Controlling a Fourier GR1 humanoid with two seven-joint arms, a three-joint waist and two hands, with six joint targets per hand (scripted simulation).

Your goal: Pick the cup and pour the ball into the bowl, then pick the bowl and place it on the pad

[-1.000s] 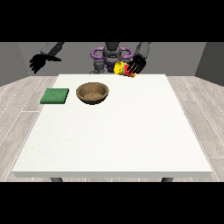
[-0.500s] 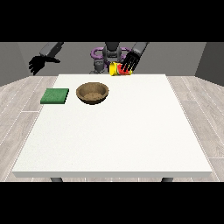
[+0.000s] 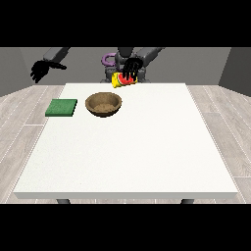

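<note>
We see the cup (image 3: pixel 120 81), yellow with red, lifted above the table's far edge and tipped on its side, just behind and to the right of the bowl (image 3: pixel 103 104). The hand at the view's right (image 3: pixel 131 70) has its fingers curled over the cup, holding it. We can't make out the ball. The brown bowl sits on the white table (image 3: pixel 132 147), with the green pad (image 3: pixel 62 108) just to its left. The hand at the view's left (image 3: pixel 41 69) hangs off the table's side, fingers relaxed, holding nothing.
</note>
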